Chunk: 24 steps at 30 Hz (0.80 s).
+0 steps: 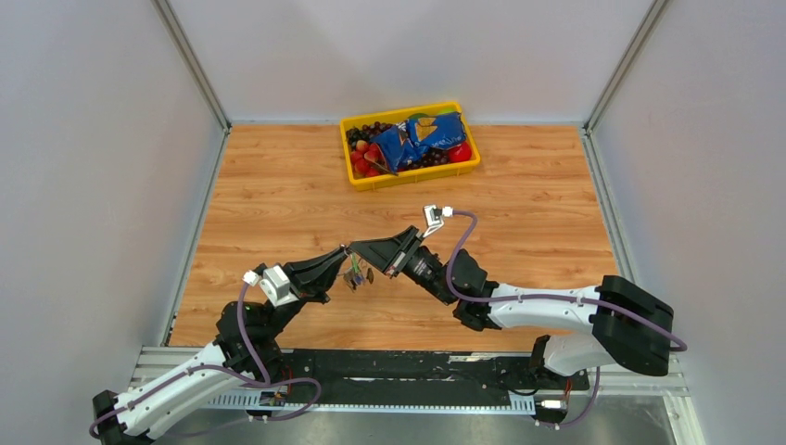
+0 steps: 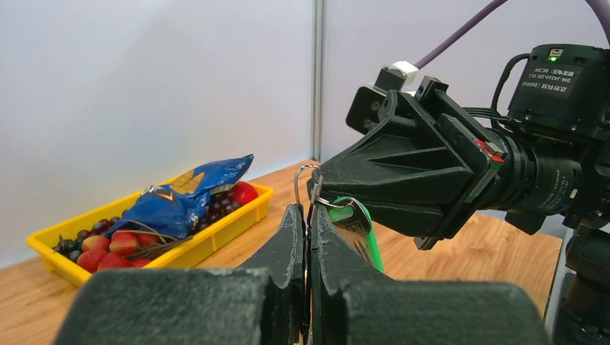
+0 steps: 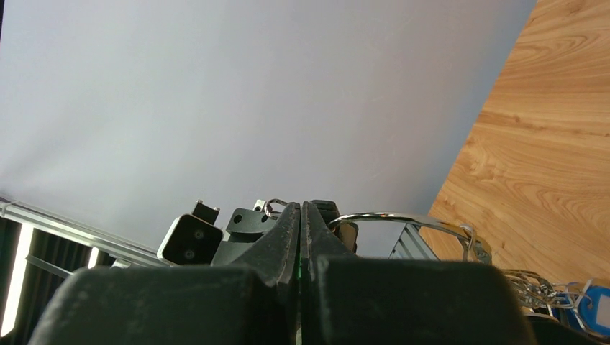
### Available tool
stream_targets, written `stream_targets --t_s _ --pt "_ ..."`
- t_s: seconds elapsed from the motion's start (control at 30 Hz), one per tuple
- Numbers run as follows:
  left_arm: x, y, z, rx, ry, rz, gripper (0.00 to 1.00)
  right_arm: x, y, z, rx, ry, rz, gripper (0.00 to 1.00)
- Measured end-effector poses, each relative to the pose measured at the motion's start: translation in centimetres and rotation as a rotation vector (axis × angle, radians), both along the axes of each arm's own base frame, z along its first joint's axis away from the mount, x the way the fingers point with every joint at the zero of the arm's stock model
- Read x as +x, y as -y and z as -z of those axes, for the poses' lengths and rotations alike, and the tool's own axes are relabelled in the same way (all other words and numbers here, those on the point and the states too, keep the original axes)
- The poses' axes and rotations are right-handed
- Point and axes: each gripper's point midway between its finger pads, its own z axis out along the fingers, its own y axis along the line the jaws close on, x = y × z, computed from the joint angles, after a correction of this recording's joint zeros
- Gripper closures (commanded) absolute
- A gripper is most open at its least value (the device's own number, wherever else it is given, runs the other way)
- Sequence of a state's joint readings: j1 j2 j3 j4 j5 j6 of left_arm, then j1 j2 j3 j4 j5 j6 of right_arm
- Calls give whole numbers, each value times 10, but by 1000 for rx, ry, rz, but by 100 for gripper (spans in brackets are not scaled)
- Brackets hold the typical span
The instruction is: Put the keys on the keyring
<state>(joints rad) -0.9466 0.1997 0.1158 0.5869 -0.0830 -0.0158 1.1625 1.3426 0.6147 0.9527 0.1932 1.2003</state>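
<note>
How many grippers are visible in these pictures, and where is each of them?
2. The left gripper is above the middle of the table, shut on the keys. The right gripper faces it tip to tip, shut on the keyring. None seems hidden.

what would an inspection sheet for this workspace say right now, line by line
surface: wooden table, no spills seen
job's things: keyring with a blue tag, held up where the grippers meet; green-tagged key hangs beside it, threaded or not cannot be told
clutter: yellow tray at the far edge, holding a blue snack bag and fruit
grippers: left gripper and right gripper both shut, tips together above the table; which pinches what is unclear
cables: purple cable on the left arm, another on the right, neither snagged
surroundings: grey walls on three sides
</note>
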Motion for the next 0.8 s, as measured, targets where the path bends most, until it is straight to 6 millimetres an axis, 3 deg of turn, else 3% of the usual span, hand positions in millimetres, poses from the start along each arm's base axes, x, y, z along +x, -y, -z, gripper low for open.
stream_targets --t_s 0.8 --pt "1 2 5 16 -12 2 100 -3 11 -2 6 7 2 100"
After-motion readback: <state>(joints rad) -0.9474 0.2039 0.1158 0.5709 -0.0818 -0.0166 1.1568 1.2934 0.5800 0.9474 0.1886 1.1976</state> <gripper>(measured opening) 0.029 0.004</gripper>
